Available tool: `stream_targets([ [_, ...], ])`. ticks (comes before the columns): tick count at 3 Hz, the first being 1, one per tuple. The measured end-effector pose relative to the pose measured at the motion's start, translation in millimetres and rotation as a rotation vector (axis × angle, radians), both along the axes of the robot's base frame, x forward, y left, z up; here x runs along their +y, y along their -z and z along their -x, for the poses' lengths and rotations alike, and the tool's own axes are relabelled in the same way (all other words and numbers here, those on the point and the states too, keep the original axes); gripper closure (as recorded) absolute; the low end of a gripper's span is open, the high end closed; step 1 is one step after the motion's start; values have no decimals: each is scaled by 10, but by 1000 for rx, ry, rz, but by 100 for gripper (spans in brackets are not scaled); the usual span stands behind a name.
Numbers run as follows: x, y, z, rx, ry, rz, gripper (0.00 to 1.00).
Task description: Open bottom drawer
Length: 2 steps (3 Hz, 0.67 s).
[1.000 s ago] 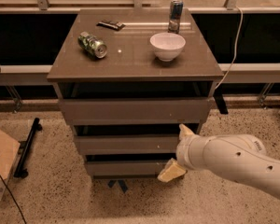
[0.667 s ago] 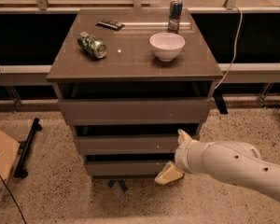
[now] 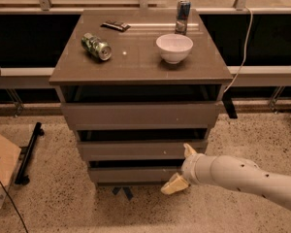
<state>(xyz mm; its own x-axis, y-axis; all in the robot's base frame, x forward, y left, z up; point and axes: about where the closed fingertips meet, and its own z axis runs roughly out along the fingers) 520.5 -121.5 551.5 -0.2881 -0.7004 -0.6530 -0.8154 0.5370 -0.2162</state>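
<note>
Bottom drawer [image 3: 131,174] sits lowest in the stack of three, its plain grey-brown front showing under the middle drawer [image 3: 136,150], with a dark slot between them. Against the frames of a second ago its front looks to be in the same place, so nothing is open yet.

What differs is the tool [image 3: 182,168]: it now lies a little further left and lower than a second ago, right at the drawer's right end. Its two pale fingers stand well apart. The upper one [image 3: 189,151] is up by the right end of the middle drawer and the lower one [image 3: 173,185] is just below the bottom front's corner. They grip nothing that I can see, and whether either finger touches the front I cannot tell. The white arm [image 3: 242,176] reaches in from the lower right.

I judge this to be the approach closing in — the fingers bracket the front's right end, and with no handle there, the pull likely depends on hooking that edge or the slot above it.

The wide top drawer [image 3: 136,114] is as it was. On the desk [image 3: 136,64] a white bowl [image 3: 174,47], a green can [image 3: 96,46] on its side, an upright can [image 3: 183,14] and a dark bar [image 3: 115,25] lie where they were a second ago.
</note>
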Motion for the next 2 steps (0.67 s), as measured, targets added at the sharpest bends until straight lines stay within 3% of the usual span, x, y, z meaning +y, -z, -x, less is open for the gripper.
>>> stream_targets([
  [2, 29, 232, -55, 24, 12, -9, 0],
])
